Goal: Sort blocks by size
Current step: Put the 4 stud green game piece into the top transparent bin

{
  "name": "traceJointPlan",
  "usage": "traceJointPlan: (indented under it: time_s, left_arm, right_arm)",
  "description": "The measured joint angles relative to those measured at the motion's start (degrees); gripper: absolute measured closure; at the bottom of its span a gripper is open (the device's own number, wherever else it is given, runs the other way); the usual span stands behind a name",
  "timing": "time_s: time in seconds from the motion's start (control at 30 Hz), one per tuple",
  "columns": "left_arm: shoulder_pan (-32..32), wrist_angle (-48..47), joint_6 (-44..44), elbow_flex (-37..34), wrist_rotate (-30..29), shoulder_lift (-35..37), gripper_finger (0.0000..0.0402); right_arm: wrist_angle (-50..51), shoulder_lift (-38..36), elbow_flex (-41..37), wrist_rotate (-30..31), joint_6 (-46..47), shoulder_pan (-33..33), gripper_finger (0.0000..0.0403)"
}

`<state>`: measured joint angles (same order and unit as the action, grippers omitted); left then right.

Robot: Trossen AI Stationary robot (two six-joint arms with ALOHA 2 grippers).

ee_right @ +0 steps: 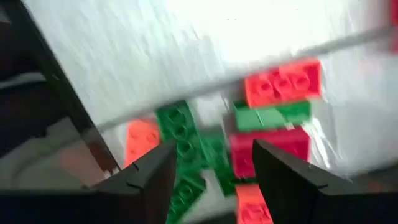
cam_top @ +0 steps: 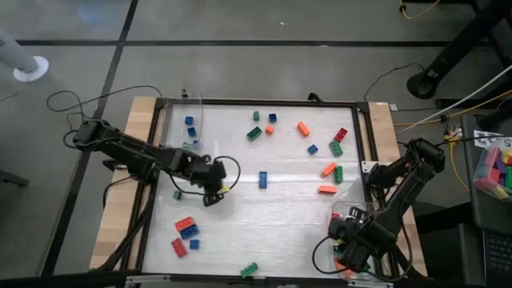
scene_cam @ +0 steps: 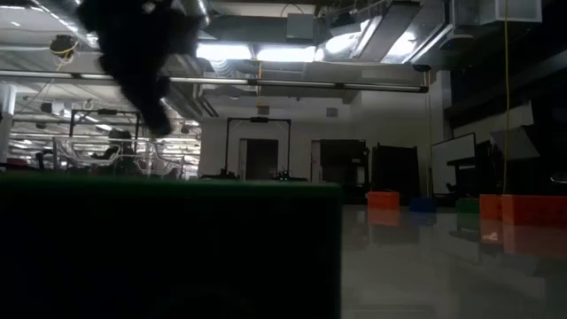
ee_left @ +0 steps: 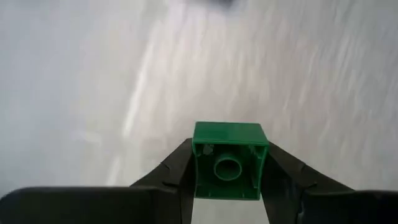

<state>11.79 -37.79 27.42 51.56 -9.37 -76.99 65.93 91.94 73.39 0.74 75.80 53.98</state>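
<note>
Blocks (cam_top: 328,170) spread over the white table (cam_top: 264,216), one small green block (ee_left: 227,160) pinched in the left gripper (ee_left: 227,177).
Held well above the table's left midde part, squeezed between both fingers. Right gripper (ee_right: 211,168) at the near right corner, fingers apart, holding nothing, over a pile of red, green and orange long blocks (ee_right: 283,81).

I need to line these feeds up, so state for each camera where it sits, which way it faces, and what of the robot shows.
High view: overhead, looking straight down on the table; both arms show, left gripper mid-table, right gripper at the near right corner.
Low view: at table-top height, facing the room; one dark arm hangs in at upper left.
Left wrist view: past its own fingers, clamped on a small green block.
Right wrist view: past open fingers onto a pile of long blocks.
Shared: high and right wrist views both show that pile.
</note>
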Motion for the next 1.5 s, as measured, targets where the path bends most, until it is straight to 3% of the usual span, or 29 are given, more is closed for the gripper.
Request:
traceJointPlan:
  time_s: [0.2,0.37,0.63,0.83,1.0,1.27,1.5]
  left_arm:
    - [-4.72,-6.62,-8.96,9.06,-12.66,0.02,0.0271]
    - [-11.25,-12.53,-10.05,11.05,-24.95,0.07,0.0272]
    - [-24.25,-24.06,-1.46,10.62,-29.92,0.04,0.0267]
    - [-30.78,-28.28,5.5,10.56,-30.03,0.04,0.0266]
    - [-34.17,-27.22,5.25,8.56,-29.05,0.04,0.0265]
    - [-41.11,-27.33,5.71,4.66,-24.76,0.0,0.0264]
    - [-46.6,-23.94,2.49,3.13,-24.71,0.0,0.0232]
  right_arm:
    - [-5.24,-0.01,0.02,7.28,-2.55,0.0,0.0194]
    - [-9.37,-0.02,0.04,17.47,-3.14,0.0,0.0194]
    - [-12.25,-0.02,0.08,37.05,-9.87,-1.24,0.0194]
    - [-12.77,0.37,0.08,37.93,-11.69,-8.76,0.0194]
    - [-16.94,2.21,0.08,37.64,-15.33,-16.37,0.0194]
    - [-27.25,7.41,0.08,31.47,-19.53,-27.58,0.0194]
    - [-29.98,11.39,0.08,32.07,-19.53,-32.72,0.0194]
